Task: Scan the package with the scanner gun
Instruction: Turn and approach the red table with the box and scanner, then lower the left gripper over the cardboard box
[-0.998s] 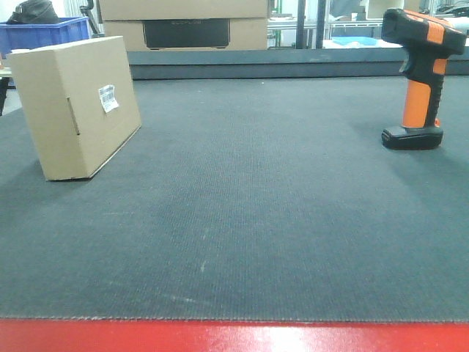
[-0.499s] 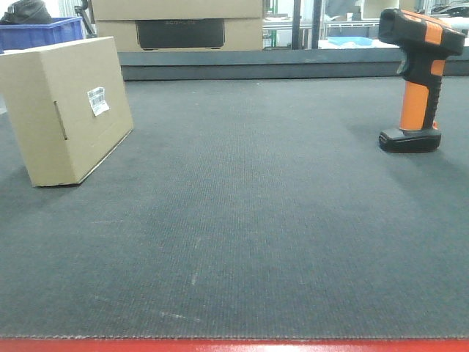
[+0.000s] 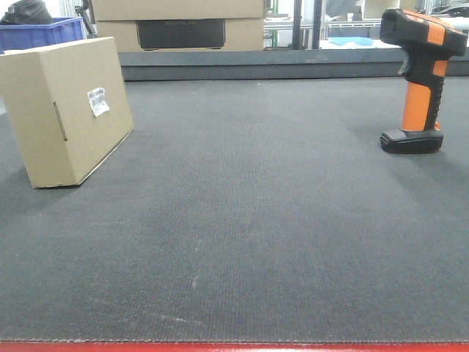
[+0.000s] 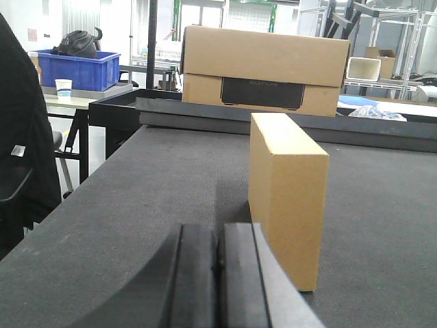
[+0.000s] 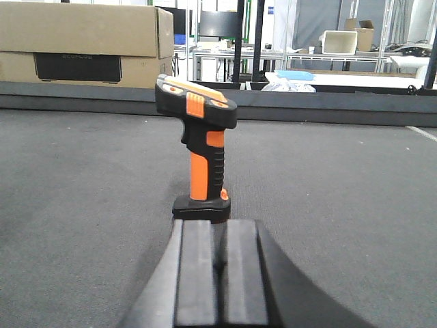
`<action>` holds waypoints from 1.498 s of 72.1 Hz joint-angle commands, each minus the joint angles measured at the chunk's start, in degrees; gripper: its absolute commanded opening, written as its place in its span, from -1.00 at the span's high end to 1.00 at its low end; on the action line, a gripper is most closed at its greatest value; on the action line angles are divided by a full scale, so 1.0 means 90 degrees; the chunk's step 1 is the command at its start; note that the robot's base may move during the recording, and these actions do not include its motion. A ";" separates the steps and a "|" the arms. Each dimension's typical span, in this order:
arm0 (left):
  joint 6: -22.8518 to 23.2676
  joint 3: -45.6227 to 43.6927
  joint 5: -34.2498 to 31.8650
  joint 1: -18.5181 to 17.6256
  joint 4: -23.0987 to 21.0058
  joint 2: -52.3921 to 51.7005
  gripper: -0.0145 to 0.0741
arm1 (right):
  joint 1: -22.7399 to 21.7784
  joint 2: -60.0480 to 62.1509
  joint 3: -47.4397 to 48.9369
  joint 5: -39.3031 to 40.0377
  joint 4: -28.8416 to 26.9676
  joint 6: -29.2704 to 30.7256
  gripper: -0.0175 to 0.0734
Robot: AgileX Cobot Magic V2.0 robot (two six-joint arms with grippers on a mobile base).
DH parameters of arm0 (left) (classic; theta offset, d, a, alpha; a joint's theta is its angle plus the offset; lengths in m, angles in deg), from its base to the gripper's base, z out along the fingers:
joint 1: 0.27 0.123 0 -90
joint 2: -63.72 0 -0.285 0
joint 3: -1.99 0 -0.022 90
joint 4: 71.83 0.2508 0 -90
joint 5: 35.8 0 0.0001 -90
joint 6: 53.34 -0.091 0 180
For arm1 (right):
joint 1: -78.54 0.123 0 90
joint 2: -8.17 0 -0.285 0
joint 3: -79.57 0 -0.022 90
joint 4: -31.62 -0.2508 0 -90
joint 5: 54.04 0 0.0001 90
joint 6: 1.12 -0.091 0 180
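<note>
The package (image 3: 69,110), a small brown cardboard box with a white barcode sticker (image 3: 97,101) on its right face, stands upright at the mat's left. At the right, the scanner gun (image 3: 420,81) stands on its flat black base, with a black and orange head and an orange handle. Neither arm shows in the front view. In the left wrist view my left gripper (image 4: 218,229) is shut and empty, just short of the package (image 4: 287,191), which is slightly to its right. My right gripper (image 5: 218,222) is shut and empty, directly before the scanner gun (image 5: 201,157).
A raised black ledge (image 3: 293,62) bounds the mat at the back, with a larger cardboard box with a dark panel (image 3: 179,26) and a blue bin (image 3: 44,33) behind it. A red strip (image 3: 234,347) edges the front. A black chair (image 4: 20,157) stands off the table's left side.
The front view has shifted: the package now shows further left and the red front edge has dropped almost out of frame. Package and scanner gun stand unmoved on the mat.
</note>
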 commanded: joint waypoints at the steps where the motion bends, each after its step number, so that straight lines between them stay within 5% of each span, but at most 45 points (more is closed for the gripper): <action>1: 0.0002 -0.0010 -0.0112 0.0028 -0.0038 -0.0026 0.92 | -0.0027 0.0023 -0.0002 0.0107 -0.0002 0.0014 0.99; 25: 0.0002 -0.0010 -0.0225 0.0028 -0.0038 -0.0026 0.92 | -0.0027 0.0023 -0.0002 0.0107 -0.0002 0.0014 0.99; 43: 0.0002 -0.1596 0.1722 0.0028 0.0342 0.0363 0.92 | -0.0027 0.0023 -0.0002 0.0107 -0.0002 0.0014 0.99; 68: -0.0011 -0.4273 0.3881 0.0028 0.0343 0.3310 0.92 | -0.0027 0.0023 -0.0002 0.0107 -0.0002 0.0014 0.99; 85: -0.0011 -0.5083 0.3690 0.0028 0.0147 0.4444 0.92 | -0.0027 0.0023 -0.0002 0.0107 -0.0002 0.0014 0.99; 108: 0.0124 -0.7594 0.5835 -0.0433 -0.0060 0.7095 0.92 | -0.0027 0.0023 -0.0002 0.0107 -0.0002 0.0014 0.99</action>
